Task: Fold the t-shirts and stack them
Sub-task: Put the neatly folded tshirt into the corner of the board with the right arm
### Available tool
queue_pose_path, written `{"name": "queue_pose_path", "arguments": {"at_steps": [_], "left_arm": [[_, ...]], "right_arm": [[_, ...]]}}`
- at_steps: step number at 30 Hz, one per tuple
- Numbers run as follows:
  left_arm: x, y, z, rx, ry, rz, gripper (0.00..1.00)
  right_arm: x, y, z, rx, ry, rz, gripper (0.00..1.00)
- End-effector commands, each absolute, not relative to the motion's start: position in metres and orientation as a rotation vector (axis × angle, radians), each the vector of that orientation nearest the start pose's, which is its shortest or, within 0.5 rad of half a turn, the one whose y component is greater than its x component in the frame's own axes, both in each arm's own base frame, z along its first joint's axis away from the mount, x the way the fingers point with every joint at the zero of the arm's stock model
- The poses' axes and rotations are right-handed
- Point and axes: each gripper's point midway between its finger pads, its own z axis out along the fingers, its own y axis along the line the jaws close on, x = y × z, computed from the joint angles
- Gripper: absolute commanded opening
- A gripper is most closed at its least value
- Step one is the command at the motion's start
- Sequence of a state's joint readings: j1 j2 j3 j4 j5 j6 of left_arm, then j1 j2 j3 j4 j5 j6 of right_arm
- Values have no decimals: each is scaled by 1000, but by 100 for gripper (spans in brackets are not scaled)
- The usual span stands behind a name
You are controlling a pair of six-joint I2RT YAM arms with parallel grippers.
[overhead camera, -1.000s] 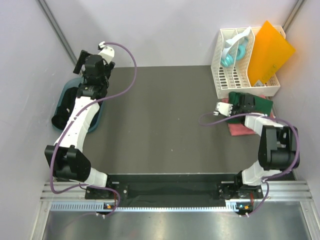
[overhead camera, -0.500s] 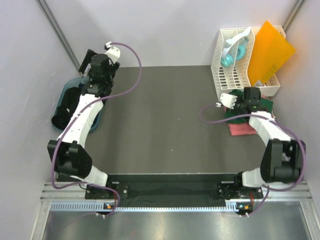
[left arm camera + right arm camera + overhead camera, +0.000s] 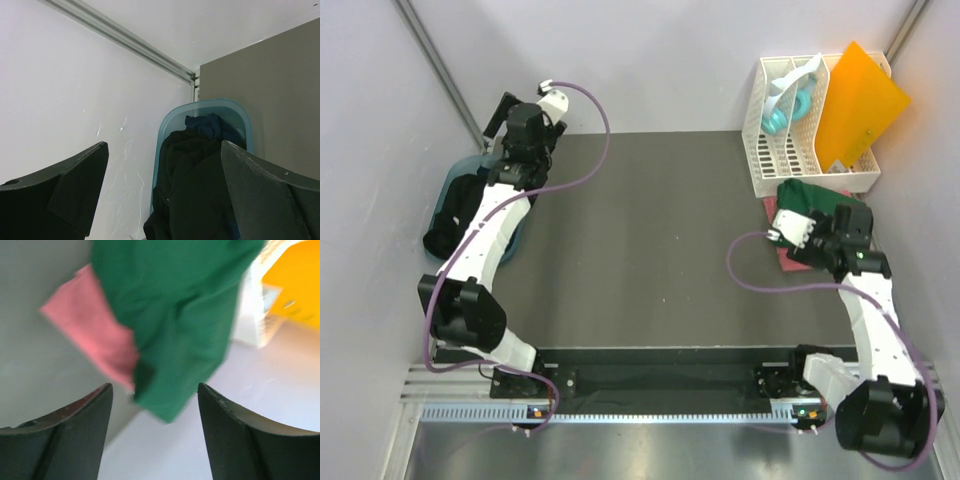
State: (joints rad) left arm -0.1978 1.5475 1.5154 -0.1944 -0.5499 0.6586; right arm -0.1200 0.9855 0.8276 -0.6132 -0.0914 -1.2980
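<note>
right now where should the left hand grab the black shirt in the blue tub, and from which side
Probably a bunched ridge of the black shirt heaped in the blue tub. Come straight down from above with the open left hand: the tub's sides and the wall beside it block a sideways approach, and the crumpled cloth gives a fold to pinch.

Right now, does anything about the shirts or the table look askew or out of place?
Yes. The dark green t-shirt lies skewed on the coral pink t-shirt: pink pokes out on one side, and a green corner seems to run past the table edge. At left, dark shirts bulge over the blue tub's rim.
</note>
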Motion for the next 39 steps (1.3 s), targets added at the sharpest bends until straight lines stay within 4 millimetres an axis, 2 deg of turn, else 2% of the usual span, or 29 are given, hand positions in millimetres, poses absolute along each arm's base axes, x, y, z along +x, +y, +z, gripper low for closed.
{"name": "queue_pose_path", "arguments": {"at_steps": [1, 4, 8, 9, 11, 14, 18, 23, 29, 39], "left_arm": [[471, 4, 375, 412, 1728, 805, 98], [472, -10, 376, 473, 1718, 821, 98], [474, -23, 388, 499, 1679, 823, 99], [474, -24, 391, 497, 1673, 825, 99], [472, -27, 392, 495, 1668, 819, 99], [468, -32, 387, 512, 1675, 817, 99], [465, -35, 387, 547, 1663, 838, 99], [464, -41, 397, 585, 1647, 846, 99], [469, -47, 406, 659, 1616, 872, 99], [475, -71, 420, 709, 1581, 894, 99]], "right_arm": [[264, -56, 158, -1128, 2048, -443, 71], [252, -59, 149, -1034, 2046, -454, 76], [241, -61, 126, -962, 2091, -432, 78], [245, -64, 126, -915, 2088, -447, 78], [247, -70, 114, -862, 2120, -448, 78], [259, -80, 107, -747, 2152, -463, 79], [276, -92, 116, -589, 2133, -461, 78], [281, -103, 132, -521, 2070, -487, 79], [277, -116, 122, -482, 2059, -499, 79], [272, -132, 111, -498, 2063, -536, 80]]}}
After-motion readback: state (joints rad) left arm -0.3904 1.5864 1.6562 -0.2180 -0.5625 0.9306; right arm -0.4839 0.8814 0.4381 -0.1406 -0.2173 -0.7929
